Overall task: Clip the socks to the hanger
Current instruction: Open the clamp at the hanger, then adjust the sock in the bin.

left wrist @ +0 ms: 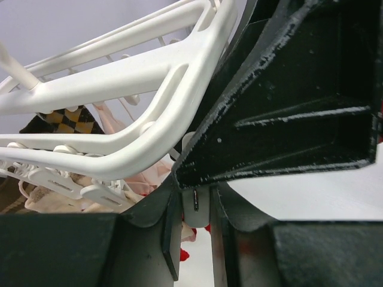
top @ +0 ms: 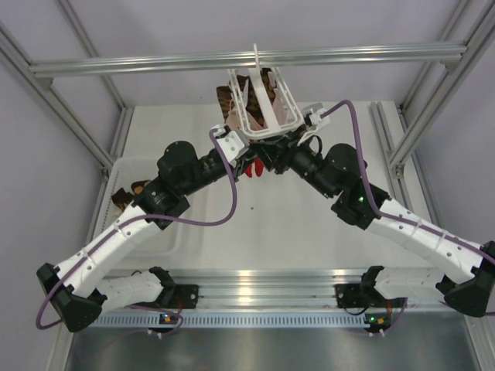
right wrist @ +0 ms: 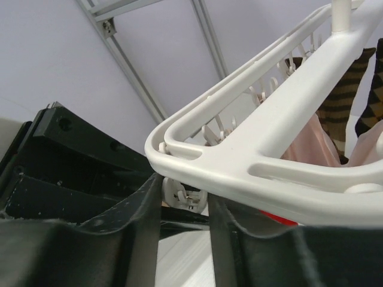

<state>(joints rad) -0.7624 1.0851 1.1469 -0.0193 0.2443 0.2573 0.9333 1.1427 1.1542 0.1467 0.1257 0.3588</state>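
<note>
Left gripper [left wrist: 196,200], foreground: jaws narrow, seemingly closed on a white clip [left wrist: 203,206] under the near corner of the hanger [left wrist: 149,113]. Right gripper [right wrist: 184,203]: jaws likewise narrow, with a clip [right wrist: 182,194] between them; whether they pinch it cannot be told. Checked socks [left wrist: 66,122] hang beyond the left gripper, apparently pegged, beside a pale pink sock [left wrist: 143,179]. A red sock [top: 259,168] shows beneath both grippers. Another dark patterned sock [top: 126,195] lies in a tub [top: 174,232], well to the left of the left gripper. Step, as judged: working a clip open. The next move calls for steadying the free-hanging frame, then feeding a cuff into the clip.
</note>
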